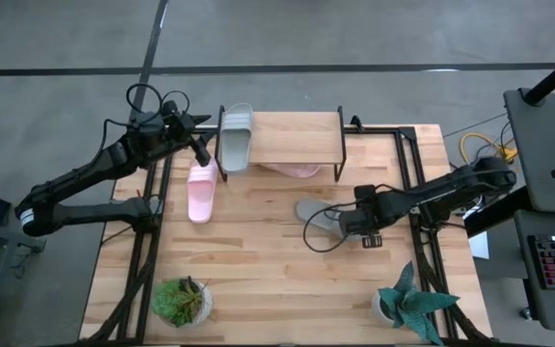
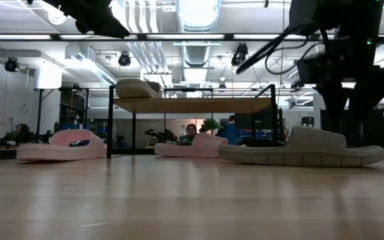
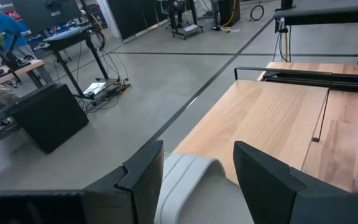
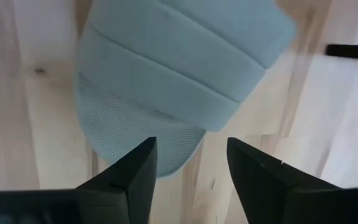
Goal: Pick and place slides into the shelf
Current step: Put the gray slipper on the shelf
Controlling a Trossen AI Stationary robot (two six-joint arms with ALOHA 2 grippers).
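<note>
At the shelf's [image 1: 292, 140] left end, the left gripper [image 1: 203, 149] hovers with fingers parted above a grey slide [image 1: 235, 137] lying on the plank, a pink slide [image 1: 201, 192] on the table beside it, while the right gripper [image 1: 347, 221] spreads its fingers over another grey slide [image 1: 318, 213].

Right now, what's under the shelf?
Under the shelf, one pink slide pokes out at its near edge; the low view shows it on the table. The plank hides the rest from above.

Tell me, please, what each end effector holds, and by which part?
Right end effector: nothing, open above grey slide. Left end effector: nothing, open and clear of shelf-top slide.
</note>
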